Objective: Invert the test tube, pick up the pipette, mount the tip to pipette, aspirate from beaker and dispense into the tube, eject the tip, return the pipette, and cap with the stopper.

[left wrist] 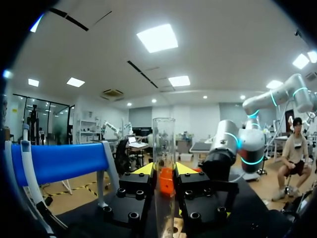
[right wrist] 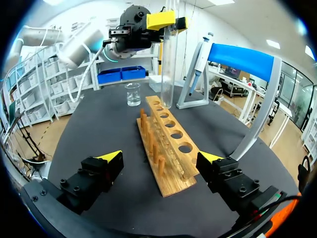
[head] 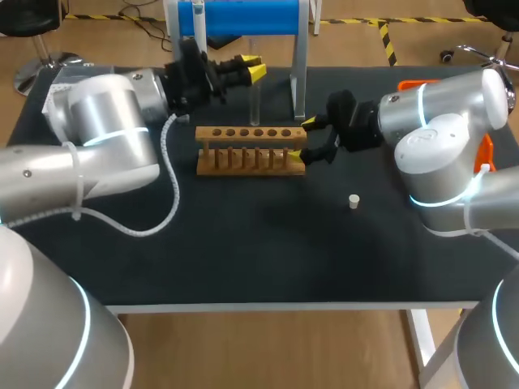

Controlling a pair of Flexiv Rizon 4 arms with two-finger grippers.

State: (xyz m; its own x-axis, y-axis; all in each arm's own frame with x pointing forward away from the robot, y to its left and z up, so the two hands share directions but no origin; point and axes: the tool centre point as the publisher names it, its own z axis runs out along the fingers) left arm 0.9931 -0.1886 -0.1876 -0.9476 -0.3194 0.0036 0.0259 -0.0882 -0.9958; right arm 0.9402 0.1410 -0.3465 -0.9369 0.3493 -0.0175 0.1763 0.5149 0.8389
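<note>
Test tube (head: 255,101): clear glass, upright, mouth uppermost, clamped in the left claw (head: 254,71); its rounded lower end hung at the far holes of the wooden rack (head: 251,150); contact could not be determined. Pipette (right wrist: 198,62): hung upright on the blue-barred stand (right wrist: 240,57). Beaker (right wrist: 132,94): clear, holding a little liquid, upright on the bench (head: 243,243) near the rack's far end. Stopper (head: 354,201): small, pale, alone on the bench, well apart from the rack.

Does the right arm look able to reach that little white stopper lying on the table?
Probably yes. The right gripper is open and holds nothing, and the stopper lies alone on the bare table beside that arm, with nothing between them.
</note>
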